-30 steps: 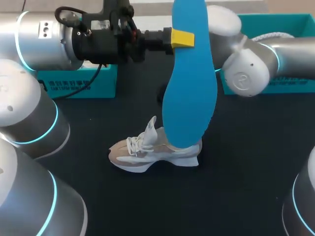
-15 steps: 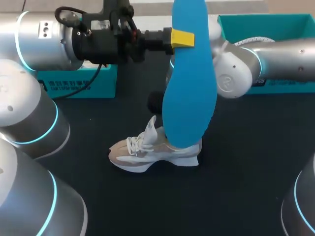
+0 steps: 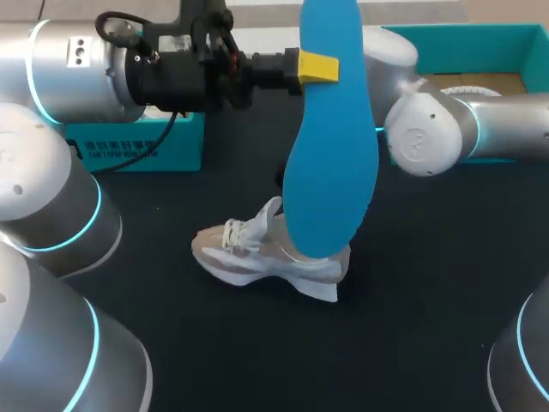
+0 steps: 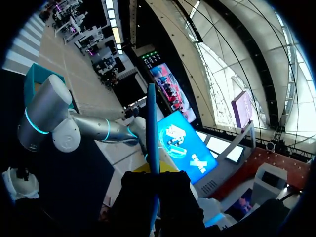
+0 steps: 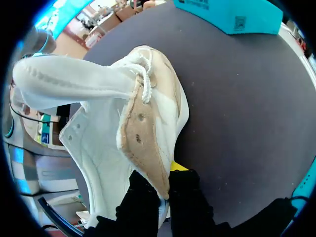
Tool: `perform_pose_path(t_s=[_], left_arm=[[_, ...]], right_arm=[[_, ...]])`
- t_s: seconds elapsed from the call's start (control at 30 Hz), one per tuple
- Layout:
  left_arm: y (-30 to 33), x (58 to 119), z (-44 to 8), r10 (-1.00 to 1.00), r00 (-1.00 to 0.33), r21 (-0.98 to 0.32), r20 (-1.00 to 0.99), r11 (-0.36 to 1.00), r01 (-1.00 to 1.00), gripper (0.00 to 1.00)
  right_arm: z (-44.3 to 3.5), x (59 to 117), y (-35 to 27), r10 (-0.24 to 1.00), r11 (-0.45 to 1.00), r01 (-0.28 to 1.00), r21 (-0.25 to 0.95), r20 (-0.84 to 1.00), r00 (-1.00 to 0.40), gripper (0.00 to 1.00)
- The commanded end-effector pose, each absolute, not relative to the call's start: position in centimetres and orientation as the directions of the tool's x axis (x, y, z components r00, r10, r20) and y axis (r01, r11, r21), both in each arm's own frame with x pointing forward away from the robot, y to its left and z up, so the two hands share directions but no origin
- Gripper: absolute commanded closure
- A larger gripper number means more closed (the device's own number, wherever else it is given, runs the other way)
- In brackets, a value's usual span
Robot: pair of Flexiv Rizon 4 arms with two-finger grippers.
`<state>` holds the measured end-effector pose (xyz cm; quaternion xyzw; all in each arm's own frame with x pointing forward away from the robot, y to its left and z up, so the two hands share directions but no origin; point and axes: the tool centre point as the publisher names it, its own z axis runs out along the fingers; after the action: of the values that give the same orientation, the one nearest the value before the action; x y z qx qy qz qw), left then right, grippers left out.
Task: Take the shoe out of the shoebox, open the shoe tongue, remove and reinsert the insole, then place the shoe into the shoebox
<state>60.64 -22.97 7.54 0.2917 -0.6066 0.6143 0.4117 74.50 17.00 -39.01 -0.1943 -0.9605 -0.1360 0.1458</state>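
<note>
A shoe (image 3: 266,257) on the tabletop (image 3: 429,283), insole (image 3: 330,137) upright above it in left pincer (image 3: 317,67), right pincer (image 5: 165,185) on its collar, shoebox (image 3: 446,34) behind, rightward.

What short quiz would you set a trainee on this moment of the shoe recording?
1. True or false: the blue insole is seated inside the white shoe.
2. What is the right tool shut on? A the shoe's collar edge; B the insole; C nothing.
3. Fill in: the shoe is outside the teal ____.

Key
1. False: the left tool holds it in the air, above the shoe.
2. A.
3. shoebox.
</note>
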Motion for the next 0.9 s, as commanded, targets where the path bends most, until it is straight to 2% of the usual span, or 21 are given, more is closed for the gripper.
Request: perform_pose_path(t_s=[0.03, 0.07, 0.43, 0.47, 0.5, 0.53, 0.63, 0.7, 0.77, 0.8, 0.9], left_arm=[[-23.2, 60.6, 7.4, 0.152, -0.491, -0.505, 0.858, 0.074, -0.860, 1.00], [-23.2, 60.6, 7.4, 0.152, -0.491, -0.505, 0.858, 0.074, -0.860, 1.00], [-23.2, 60.6, 7.4, 0.152, -0.491, -0.505, 0.858, 0.074, -0.860, 1.00], [-23.2, 60.6, 7.4, 0.152, -0.491, -0.505, 0.858, 0.074, -0.860, 1.00], [-23.2, 60.6, 7.4, 0.152, -0.491, -0.505, 0.858, 0.074, -0.860, 1.00], [-23.2, 60.6, 7.4, 0.152, -0.491, -0.505, 0.858, 0.074, -0.860, 1.00], [-23.2, 60.6, 7.4, 0.152, -0.491, -0.505, 0.858, 0.074, -0.860, 1.00], [-23.2, 60.6, 7.4, 0.152, -0.491, -0.505, 0.858, 0.074, -0.860, 1.00], [-23.2, 60.6, 7.4, 0.152, -0.491, -0.505, 0.858, 0.074, -0.860, 1.00], [-23.2, 60.6, 7.4, 0.152, -0.491, -0.505, 0.858, 0.074, -0.860, 1.00], [-23.2, 60.6, 7.4, 0.152, -0.491, -0.505, 0.858, 0.074, -0.860, 1.00]], right_arm=[[-37.6, 73.0, 15.2, 0.533, 0.645, 0.662, 0.381, 0.397, -0.747, 1.00], [-37.4, 73.1, 15.5, 0.518, 0.632, 0.650, 0.421, 0.394, -0.759, 1.00], [-37.4, 73.1, 15.5, 0.518, 0.632, 0.650, 0.421, 0.394, -0.759, 1.00], [-37.7, 73.0, 15.3, 0.580, 0.564, 0.736, 0.375, 0.456, -0.676, 1.00], [-37.6, 72.8, 15.6, 0.612, 0.557, 0.746, 0.366, 0.426, -0.666, 1.00], [-37.3, 72.7, 15.8, 0.669, 0.505, 0.800, 0.324, 0.439, -0.600, 1.00], [-35.8, 72.5, 16.7, 0.745, 0.485, 0.831, 0.271, 0.370, -0.555, 1.00], [-35.1, 72.4, 16.9, 0.797, 0.419, 0.876, 0.237, 0.366, -0.480, 1.00], [-34.8, 72.2, 17.3, 0.834, 0.374, 0.906, 0.200, 0.354, -0.423, 1.00], [-34.8, 72.1, 17.7, 0.815, 0.401, 0.892, 0.210, 0.363, -0.452, 1.00], [-35.1, 71.7, 18.5, 0.833, 0.372, 0.910, 0.181, 0.367, -0.414, 1.00]])
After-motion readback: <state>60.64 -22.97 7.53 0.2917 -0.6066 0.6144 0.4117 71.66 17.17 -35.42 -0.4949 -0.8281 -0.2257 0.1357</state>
